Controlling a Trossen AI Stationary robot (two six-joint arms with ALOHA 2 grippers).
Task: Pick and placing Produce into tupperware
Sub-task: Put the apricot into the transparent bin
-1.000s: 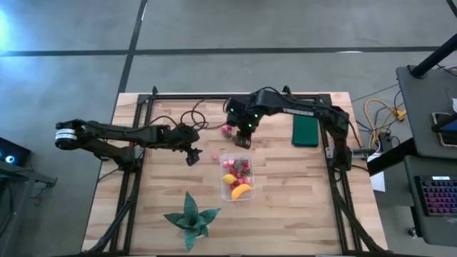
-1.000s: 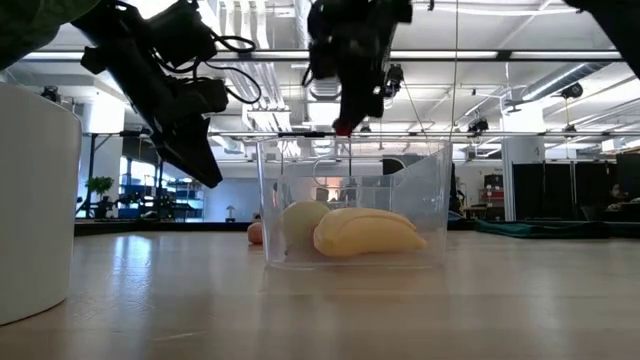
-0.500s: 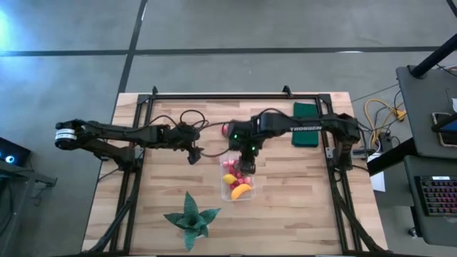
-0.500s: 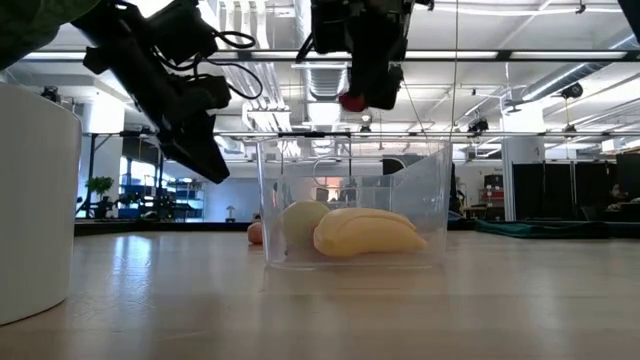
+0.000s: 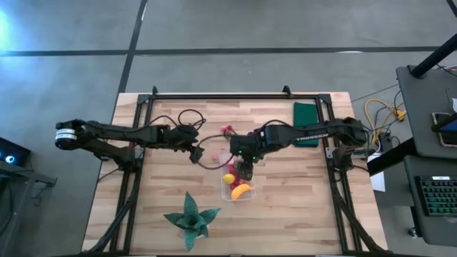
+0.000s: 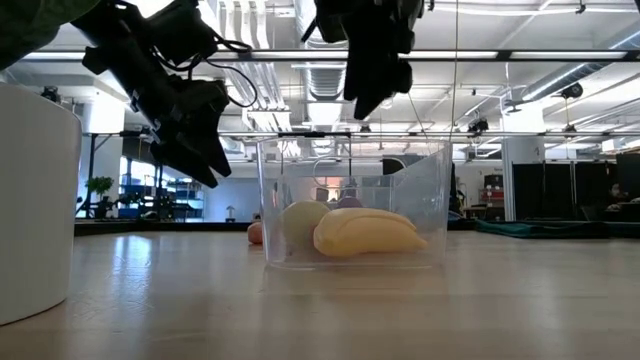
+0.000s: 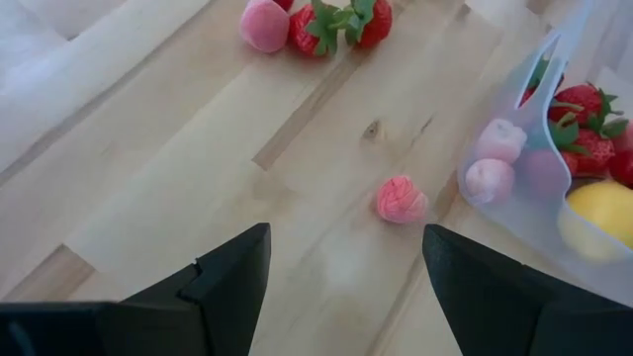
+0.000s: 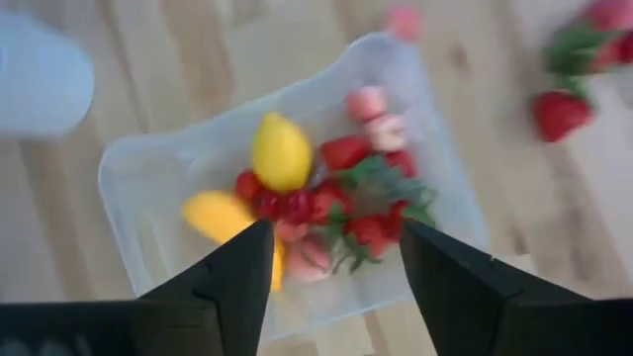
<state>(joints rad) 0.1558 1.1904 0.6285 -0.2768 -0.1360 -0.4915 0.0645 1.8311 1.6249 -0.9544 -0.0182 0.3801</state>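
The clear tupperware [image 5: 239, 180] stands mid-table and holds the yellow lemon [image 8: 281, 150], the orange banana [image 8: 220, 216] and several red and pink strawberries [image 8: 358, 198]. My right gripper [image 5: 245, 168] hovers open above it with nothing between its fingers [image 8: 331, 287]; the low view shows it over the tupperware's rim [image 6: 375, 95]. Left of the tupperware my left gripper [image 5: 194, 154] hangs open above the table [image 7: 341, 257]. A pink strawberry [image 7: 401, 199] lies on the wood ahead of it. More strawberries [image 5: 227, 130] lie farther back.
A green spiky plant [image 5: 191, 218] stands near the front edge. A dark green flat rectangle [image 5: 305, 114] lies at the far right. A black frame [image 5: 214, 96] runs around the table. A white round body [image 6: 30, 200] fills the low view's left side.
My right gripper has come from the loose strawberries toward the near edge, carrying a red strawberry, until it was over the tupperware. There it has opened, and the strawberry is gone from its fingers. My left gripper has kept its place.
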